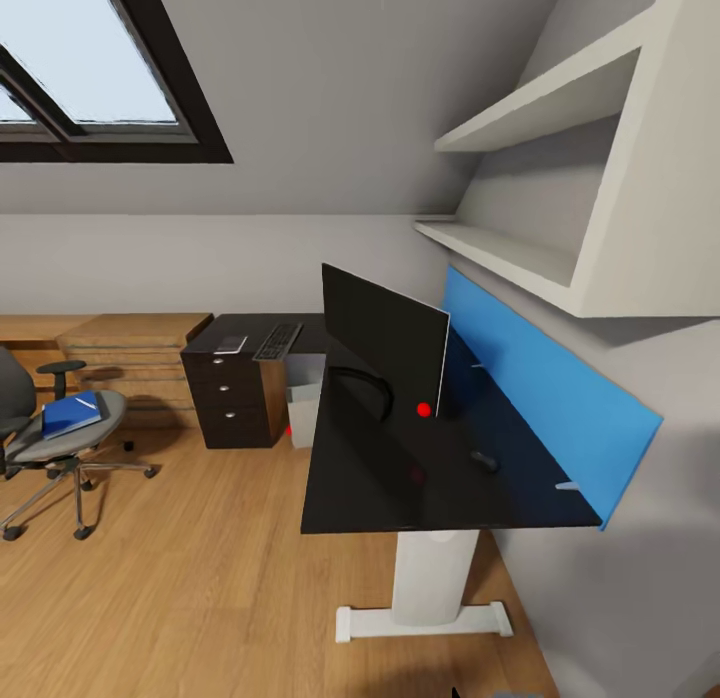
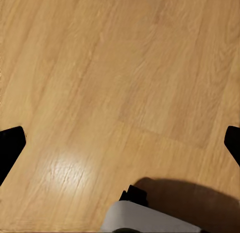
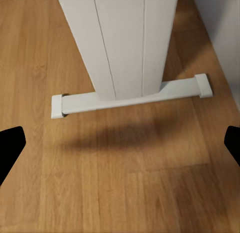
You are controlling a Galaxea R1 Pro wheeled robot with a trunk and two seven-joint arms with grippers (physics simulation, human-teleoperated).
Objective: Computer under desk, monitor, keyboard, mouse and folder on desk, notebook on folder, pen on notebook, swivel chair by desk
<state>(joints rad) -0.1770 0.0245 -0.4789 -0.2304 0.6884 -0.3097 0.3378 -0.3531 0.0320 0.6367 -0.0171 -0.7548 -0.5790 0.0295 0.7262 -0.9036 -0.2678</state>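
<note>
My left gripper hangs over bare wood floor, fingers spread wide and holding nothing; my right gripper is likewise spread, over the floor in front of the desk's white leg; the monitor stands on the black desk, the mouse near it; the keyboard lies on the far wing; the blue folder rests on the swivel chair, well apart from the desk.

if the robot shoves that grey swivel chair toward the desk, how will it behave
The swivel chair would likely roll easily on its castors over the smooth wood floor. It may spin rather than track straight. The folder lying loose on its seat could slide.
</note>
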